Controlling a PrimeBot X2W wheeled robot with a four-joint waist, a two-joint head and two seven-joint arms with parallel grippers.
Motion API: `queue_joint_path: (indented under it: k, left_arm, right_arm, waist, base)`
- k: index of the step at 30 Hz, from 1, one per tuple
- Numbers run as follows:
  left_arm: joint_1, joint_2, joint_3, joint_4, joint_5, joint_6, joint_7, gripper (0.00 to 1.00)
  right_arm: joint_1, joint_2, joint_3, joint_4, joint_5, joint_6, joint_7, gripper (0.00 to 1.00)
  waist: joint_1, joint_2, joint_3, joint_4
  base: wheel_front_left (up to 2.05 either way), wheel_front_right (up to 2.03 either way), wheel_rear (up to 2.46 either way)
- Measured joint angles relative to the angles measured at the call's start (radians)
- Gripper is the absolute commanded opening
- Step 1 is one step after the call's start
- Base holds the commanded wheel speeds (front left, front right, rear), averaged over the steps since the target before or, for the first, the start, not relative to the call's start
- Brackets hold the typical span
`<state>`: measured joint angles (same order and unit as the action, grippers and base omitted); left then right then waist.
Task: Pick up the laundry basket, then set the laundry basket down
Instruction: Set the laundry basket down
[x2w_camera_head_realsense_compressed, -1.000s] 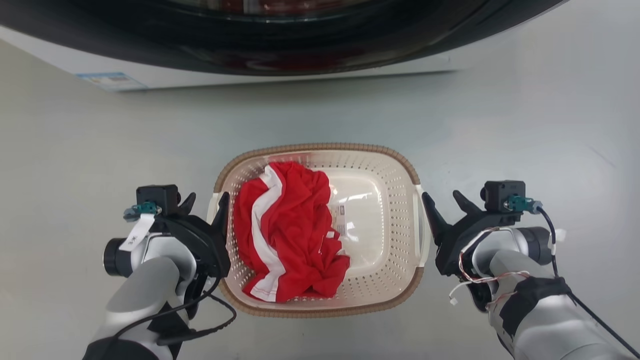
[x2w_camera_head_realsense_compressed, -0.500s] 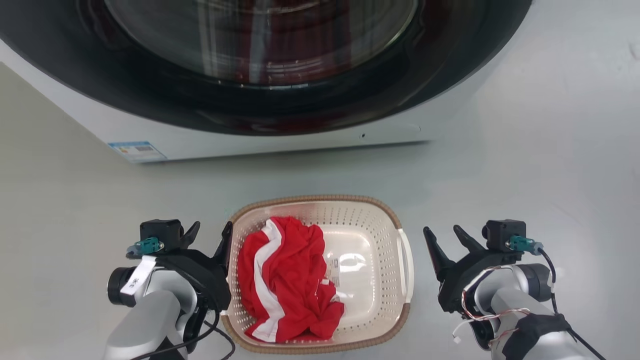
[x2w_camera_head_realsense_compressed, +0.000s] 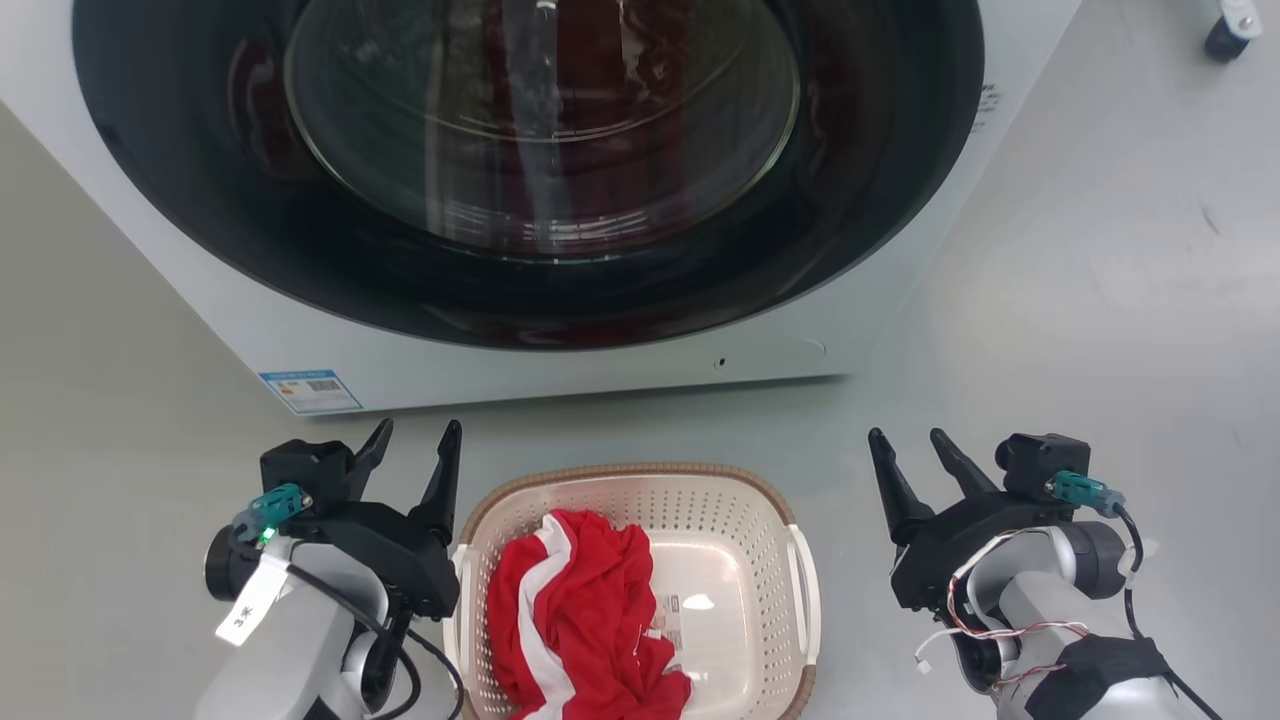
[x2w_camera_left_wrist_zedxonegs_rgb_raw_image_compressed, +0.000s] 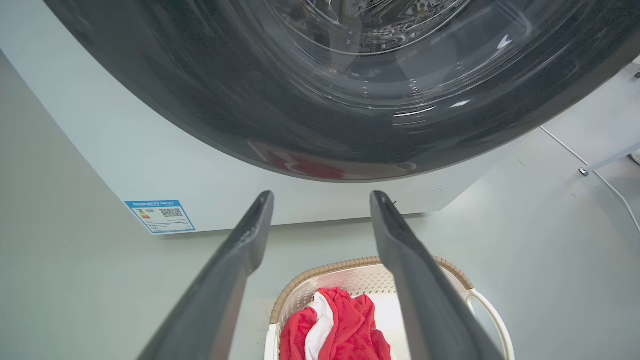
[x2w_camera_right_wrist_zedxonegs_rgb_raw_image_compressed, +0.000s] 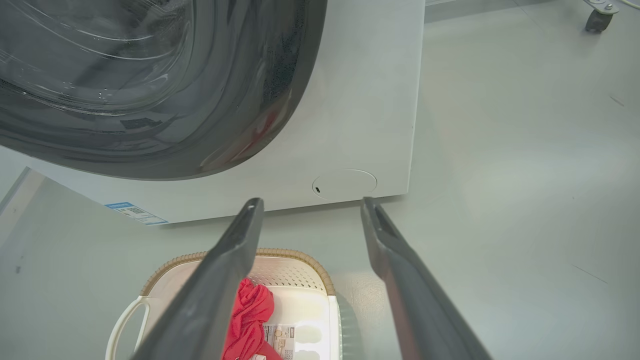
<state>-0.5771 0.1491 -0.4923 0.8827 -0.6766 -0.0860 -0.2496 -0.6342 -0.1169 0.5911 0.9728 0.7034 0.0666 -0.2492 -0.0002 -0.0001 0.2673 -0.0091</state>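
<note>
Overhead, in the head view, the cream-white perforated plastic laundry basket (x2w_camera_head_realsense_compressed: 730, 540) with a brown woven-look rim sits on the pale grey floor (x2w_camera_head_realsense_compressed: 1100, 300), just in front of the white front-loading washing machine (x2w_camera_head_realsense_compressed: 560, 372). A crumpled red garment with a white stripe (x2w_camera_head_realsense_compressed: 590, 620) lies inside it. The left gripper (x2w_camera_head_realsense_compressed: 420, 430) hangs before the machine's base, near its blue rectangular label (x2w_camera_head_realsense_compressed: 310, 392), with its 2 dark fingers spread and nothing between them. The right gripper (x2w_camera_head_realsense_compressed: 906, 436) hangs just off the machine's right front corner, its fingers likewise parted and empty.

From the left wrist, the left gripper (x2w_camera_left_wrist_zedxonegs_rgb_raw_image_compressed: 322, 196) points at the washing machine (x2w_camera_left_wrist_zedxonegs_rgb_raw_image_compressed: 100, 140), its fingers wide apart. The laundry basket (x2w_camera_left_wrist_zedxonegs_rgb_raw_image_compressed: 325, 267) stands short of the machine, and the garment (x2w_camera_left_wrist_zedxonegs_rgb_raw_image_compressed: 340, 325) shows inside.

From the right wrist, the right gripper (x2w_camera_right_wrist_zedxonegs_rgb_raw_image_compressed: 311, 202) also faces the washing machine (x2w_camera_right_wrist_zedxonegs_rgb_raw_image_compressed: 360, 100) with its fingers apart. The laundry basket (x2w_camera_right_wrist_zedxonegs_rgb_raw_image_compressed: 300, 272) rests before the machine, 1 white loop handle (x2w_camera_right_wrist_zedxonegs_rgb_raw_image_compressed: 125, 320) on its side and the garment (x2w_camera_right_wrist_zedxonegs_rgb_raw_image_compressed: 247, 310) within.
</note>
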Motion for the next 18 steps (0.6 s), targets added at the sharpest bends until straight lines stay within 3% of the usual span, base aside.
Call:
queue_joint_path:
  k: [18]
  left_arm:
    - [0.263,0.075,0.077,-0.448,0.147,0.144,0.000,1.00]
  right_arm:
    - [0.181,-0.067,-0.076,-0.340,-0.127,-0.095,0.000,1.00]
  waist:
    - [0.0000,0.0000,-0.143,0.004]
  base:
    - [0.00,0.00,0.00]
